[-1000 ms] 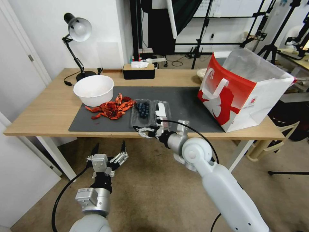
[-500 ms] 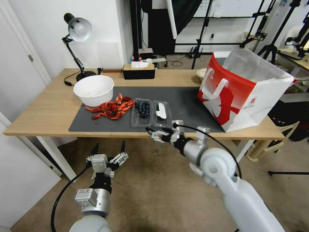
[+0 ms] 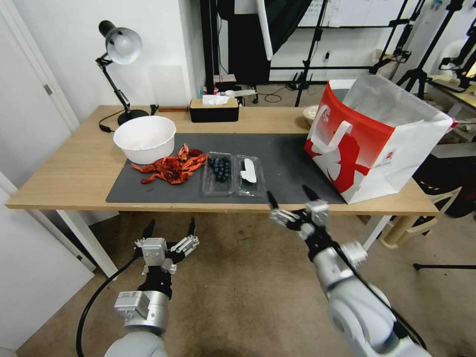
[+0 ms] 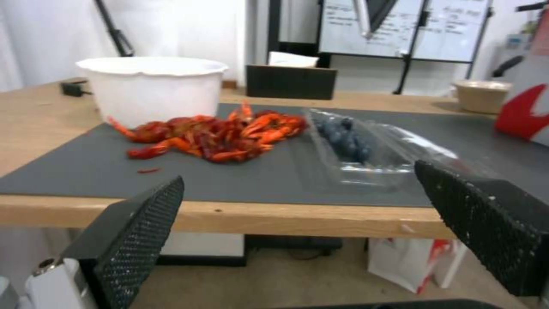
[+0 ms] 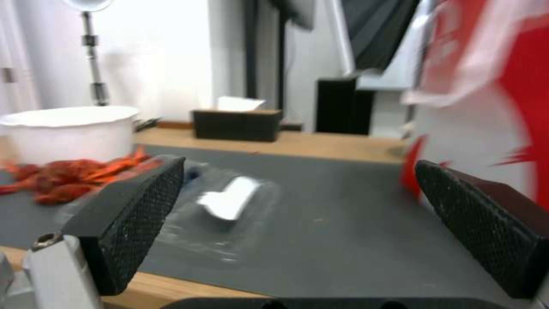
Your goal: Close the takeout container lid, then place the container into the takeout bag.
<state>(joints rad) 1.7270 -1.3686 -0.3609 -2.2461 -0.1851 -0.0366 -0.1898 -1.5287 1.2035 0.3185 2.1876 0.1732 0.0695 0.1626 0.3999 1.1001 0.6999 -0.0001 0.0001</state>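
While the takeout container (image 3: 231,175) lies open on the table (image 3: 59,173) just ahead of the wide-spread right hand (image 3: 292,201), the hand should slip under the lid (image 3: 249,174) and fold it leftward; left hand (image 3: 168,232) idles wide.

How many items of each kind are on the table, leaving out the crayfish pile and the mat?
Bowls: 2 (large white bowl, small beige bowl)
Takeout container, lid open flat: 1
Takeout bag: 1
Desk lamp: 1
Tissue box: 1
Total: 6
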